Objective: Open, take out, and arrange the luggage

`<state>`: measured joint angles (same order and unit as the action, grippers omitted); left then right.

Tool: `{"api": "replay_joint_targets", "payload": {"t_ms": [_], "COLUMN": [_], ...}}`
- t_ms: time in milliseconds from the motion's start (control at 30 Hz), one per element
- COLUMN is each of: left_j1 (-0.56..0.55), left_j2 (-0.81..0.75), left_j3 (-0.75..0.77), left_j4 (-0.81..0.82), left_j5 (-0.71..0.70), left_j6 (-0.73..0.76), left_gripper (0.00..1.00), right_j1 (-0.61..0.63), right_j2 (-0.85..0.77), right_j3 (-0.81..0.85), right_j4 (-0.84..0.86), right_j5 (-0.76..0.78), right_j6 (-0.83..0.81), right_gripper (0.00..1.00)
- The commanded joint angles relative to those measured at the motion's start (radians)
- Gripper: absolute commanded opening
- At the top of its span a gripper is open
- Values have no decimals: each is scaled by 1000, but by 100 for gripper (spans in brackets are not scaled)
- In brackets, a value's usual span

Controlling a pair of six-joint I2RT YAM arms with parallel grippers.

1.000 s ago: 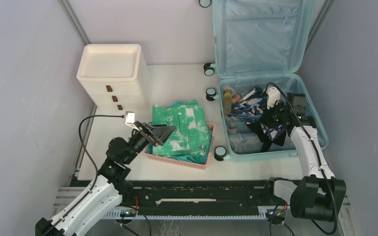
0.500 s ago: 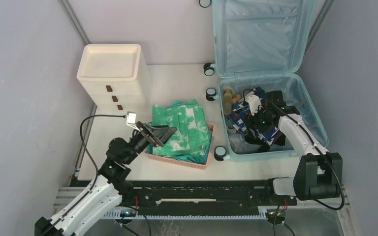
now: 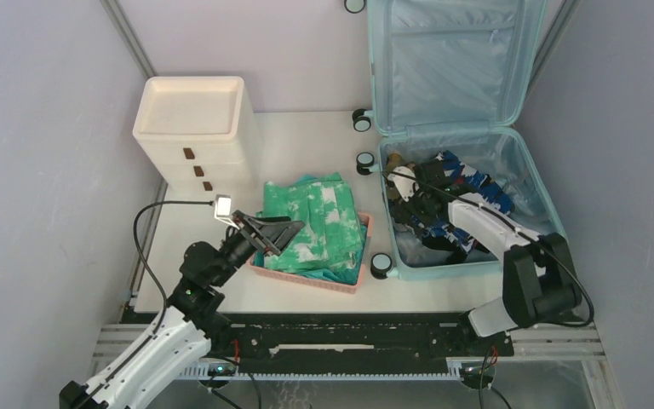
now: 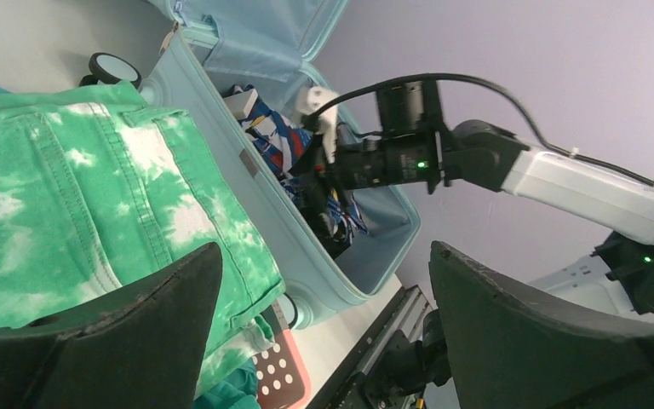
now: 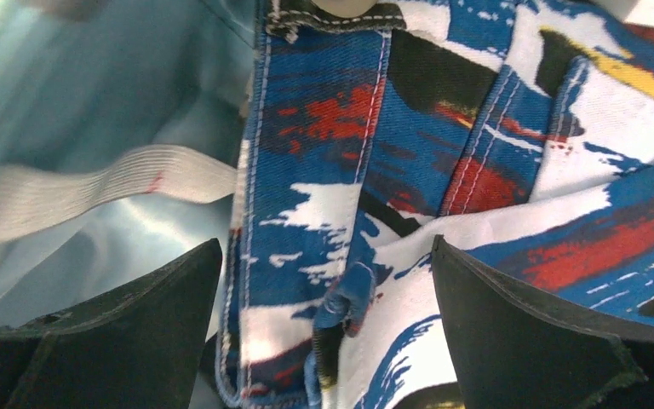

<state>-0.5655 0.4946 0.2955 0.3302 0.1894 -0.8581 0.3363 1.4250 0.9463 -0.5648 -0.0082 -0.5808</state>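
Observation:
The luggage [image 3: 453, 68] is a pale aqua suitcase lying open at the back right, its lid propped against the wall. In its base lies a crumpled blue, red and white patterned garment [image 3: 470, 176]. My right gripper [image 3: 413, 209] reaches into the left part of the base. It is open, and the patterned garment [image 5: 366, 196] lies under and between its fingers [image 5: 528, 332]. My left gripper [image 3: 277, 232] hovers open and empty over a green tie-dye garment [image 3: 315, 217]. From the left wrist, the luggage [image 4: 255, 200] shows beyond that garment [image 4: 68, 196].
The green garment fills a shallow pink basket [image 3: 306, 279] left of the suitcase. A cream drawer cabinet [image 3: 192, 115] stands at the back left. Small bottles [image 3: 394, 164] sit in the suitcase's far-left corner. Caster wheels [image 3: 381, 265] stick out of the suitcase's left side.
My right gripper has opened and let go of the patterned garment, shifting a little to the left in the suitcase base. The left arm has stayed still.

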Motion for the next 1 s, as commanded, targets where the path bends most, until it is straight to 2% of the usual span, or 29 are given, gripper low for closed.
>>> {"api": "replay_joint_targets", "payload": {"t_ms": [0,167,267,500,600,700,833,967], "left_j1": [-5,-4,-5,-4,-4,-5,-5,-5], "left_j2": [-23,-18,-16,-17,-16,-8,6,7], "left_j3": [24,26,28,25,28,34,42,42], "left_j4": [18,15,16,16,14,15,20,20], "left_j5": [-4,-5,-4,-5,-5,-4,2,1], "left_j6": [-9,-6,-3,-4,-4,-4,-7,-11], "left_gripper": [94,94,94,94,94,94,94,94], "right_j1": [18,25,20,-25,-76,-152,-226,-294], "right_j2": [71,147,167,86,26,-14,-34,-23], "right_j3": [33,13,12,17,48,97,134,162], "right_j4": [60,105,110,103,55,0,-13,-38], "right_j5": [144,240,248,161,53,-104,-177,-266], "right_j6": [29,-3,-15,-19,2,20,15,9], "right_gripper": [100,99,83,35,24,17,9,8]}}
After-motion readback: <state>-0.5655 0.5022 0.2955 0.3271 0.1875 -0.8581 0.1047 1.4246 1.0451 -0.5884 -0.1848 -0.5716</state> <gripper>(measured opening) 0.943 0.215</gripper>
